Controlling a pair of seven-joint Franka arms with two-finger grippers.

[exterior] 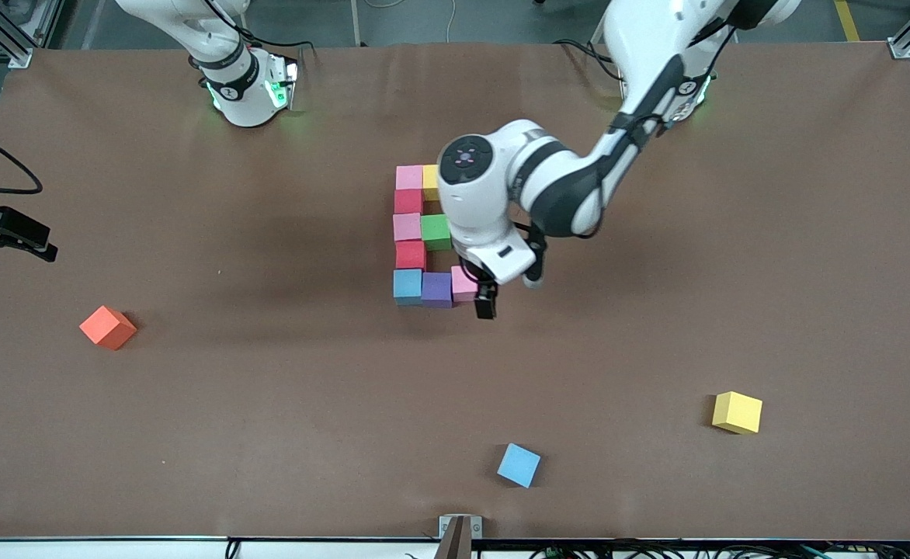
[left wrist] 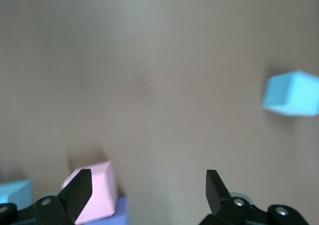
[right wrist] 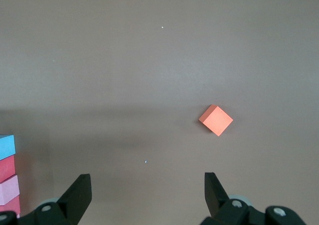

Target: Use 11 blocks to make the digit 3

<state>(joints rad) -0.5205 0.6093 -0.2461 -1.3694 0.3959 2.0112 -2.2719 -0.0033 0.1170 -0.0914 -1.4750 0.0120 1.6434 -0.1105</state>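
Mid-table, the digit 3 stands as a spine of blocks: pink [exterior: 408,177], red [exterior: 408,202], pink [exterior: 407,227], red [exterior: 410,255], blue [exterior: 407,286]. Yellow [exterior: 430,180] and green [exterior: 435,231] blocks start two bars, and the left arm hides what lies past them. Purple [exterior: 436,289] and pink [exterior: 464,283] blocks form the nearest bar. My left gripper [exterior: 511,283] [left wrist: 147,177] hangs open well above the table near that bar's end, gripping nothing. My right gripper [right wrist: 147,180] waits open high over bare table.
Loose yellow [exterior: 737,411] and blue [exterior: 519,464] [left wrist: 291,93] cubes lie nearer the front camera, toward the left arm's end. An orange cube [exterior: 108,327] [right wrist: 216,120] lies toward the right arm's end. The black device with a cable [exterior: 5,229] there is my right gripper.
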